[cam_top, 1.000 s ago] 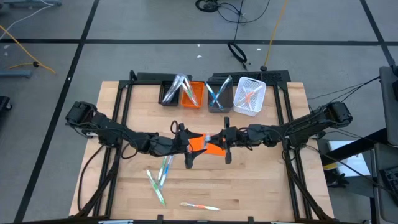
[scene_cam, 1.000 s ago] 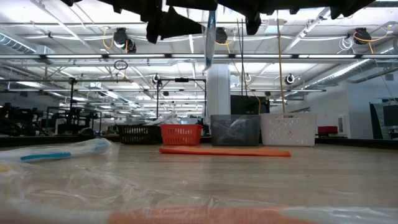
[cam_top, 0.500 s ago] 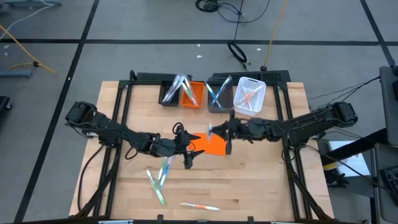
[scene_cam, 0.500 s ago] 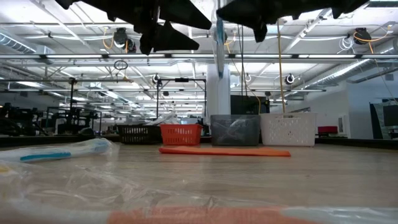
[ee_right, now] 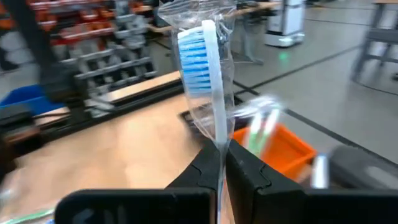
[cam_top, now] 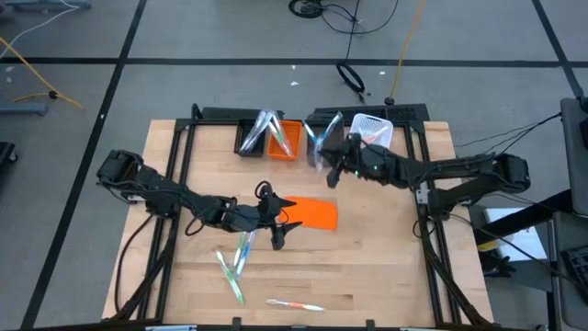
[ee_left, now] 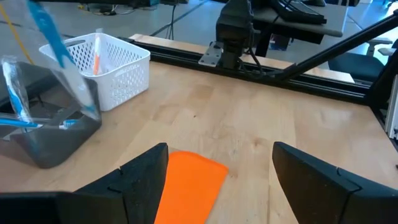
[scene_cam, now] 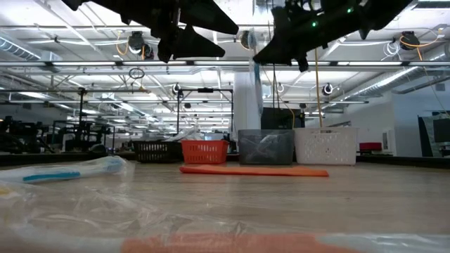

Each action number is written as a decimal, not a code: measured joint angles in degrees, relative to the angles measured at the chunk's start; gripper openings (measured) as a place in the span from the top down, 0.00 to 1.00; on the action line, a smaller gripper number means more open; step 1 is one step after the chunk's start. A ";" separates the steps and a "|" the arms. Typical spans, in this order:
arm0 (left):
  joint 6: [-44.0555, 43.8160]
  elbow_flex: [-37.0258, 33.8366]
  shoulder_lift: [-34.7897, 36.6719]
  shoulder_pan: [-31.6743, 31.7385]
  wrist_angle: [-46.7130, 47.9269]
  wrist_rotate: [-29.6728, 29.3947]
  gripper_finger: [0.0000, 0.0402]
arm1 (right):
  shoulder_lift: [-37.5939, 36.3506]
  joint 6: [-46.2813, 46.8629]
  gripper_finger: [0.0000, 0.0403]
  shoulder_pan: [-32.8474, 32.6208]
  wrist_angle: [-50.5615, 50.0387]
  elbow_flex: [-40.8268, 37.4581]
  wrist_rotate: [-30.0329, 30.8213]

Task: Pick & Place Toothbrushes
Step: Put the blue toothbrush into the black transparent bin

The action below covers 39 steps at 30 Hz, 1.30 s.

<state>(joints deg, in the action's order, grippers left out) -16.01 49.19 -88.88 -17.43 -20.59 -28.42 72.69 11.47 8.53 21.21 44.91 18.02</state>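
Note:
My right gripper (cam_top: 333, 165) is shut on a wrapped toothbrush (ee_right: 200, 59) with blue bristles and hovers over the grey bin (cam_top: 322, 149) at the far edge. My left gripper (cam_top: 276, 222) is open and holds nothing. It sits by the left end of the flat orange sheet (cam_top: 312, 214), which shows between its fingers in the left wrist view (ee_left: 193, 180). Four more toothbrushes lie flat on the table nearer me (cam_top: 242, 253), (cam_top: 230, 276), (cam_top: 294, 304). Others stick out of the far bins. My right gripper pinches the toothbrush by its handle (ee_right: 219, 144) between its two fingers (ee_right: 202, 168), through the clear wrapper. The head with the blue bristles stands out past the fingertips. The toothbrush is lifted clear, above the grey bin (ee_left: 50, 140).
Four bins stand in a row at the far edge: black (cam_top: 251, 138), orange (cam_top: 286, 141), grey, and a white basket (cam_top: 371, 140). Dark frame rails run along the table's left, right and far sides. Bare wood lies to the right of the orange sheet.
My right gripper has carried the toothbrush from above the orange sheet toward the table's far edge, ending over the grey bin, still shut on it. My left gripper has barely moved and is still by the sheet's left end.

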 joint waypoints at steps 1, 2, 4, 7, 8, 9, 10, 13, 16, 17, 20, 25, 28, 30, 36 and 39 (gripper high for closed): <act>0.00 0.00 0.00 0.00 0.01 0.00 0.29 | 0.00 -0.02 0.99 1.30 -0.15 0.00 0.00; 0.00 0.00 0.00 0.00 0.01 0.00 0.29 | 0.00 -0.03 0.99 2.63 -0.42 0.00 -0.03; 0.00 0.00 0.00 0.00 0.01 0.00 0.29 | 0.00 0.04 0.99 5.27 -1.04 0.00 -0.22; 0.02 0.00 0.00 0.04 0.01 0.00 0.29 | 0.00 -0.05 0.99 8.84 -2.02 0.00 -0.20; 0.02 0.00 0.00 0.04 0.01 0.00 0.29 | 0.00 -0.05 0.99 10.02 -2.44 0.00 -0.22; 0.02 0.00 0.00 0.04 0.01 -0.02 0.29 | 0.00 -0.06 0.99 11.08 -2.86 0.00 -0.22; 0.02 0.00 0.00 0.04 0.01 -0.03 0.29 | 0.00 -0.11 0.99 12.06 -3.16 0.00 -0.26; 0.04 0.00 0.00 0.08 -0.01 -0.04 0.29 | 0.00 0.18 0.99 15.30 -3.66 0.00 -2.27; 0.14 0.00 0.00 0.11 -0.02 -0.04 0.29 | 0.65 0.77 0.99 18.10 -3.76 0.00 -4.45; 0.20 0.00 0.00 0.11 -0.03 -0.04 0.29 | 1.01 0.99 0.99 18.99 -3.98 0.00 -4.66; 0.20 0.00 0.00 0.11 -0.13 -0.07 0.29 | 1.96 1.37 0.99 21.13 -4.40 0.00 -4.89; 0.20 0.00 0.00 0.11 -0.14 -0.07 0.29 | 2.47 2.84 0.99 23.04 -4.57 -0.02 -8.89; 0.26 0.00 0.00 0.11 -0.15 -0.07 0.29 | 2.44 2.86 0.99 23.21 -5.60 -0.02 -9.15; 0.28 0.00 0.00 0.11 -0.14 -0.07 0.29 | 2.47 2.86 0.99 23.33 -6.48 -0.02 -9.19; 0.28 0.00 0.00 0.11 -0.16 -0.09 0.29 | 2.47 2.88 0.99 23.33 -8.35 -0.02 -9.16; 0.24 0.00 0.00 0.11 -0.16 -0.09 0.29 | 2.47 3.05 0.99 23.39 -9.43 -0.02 -9.17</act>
<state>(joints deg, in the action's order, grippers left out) -15.77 49.19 -88.88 -17.32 -20.75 -28.51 75.16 14.52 31.92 11.78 44.88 8.85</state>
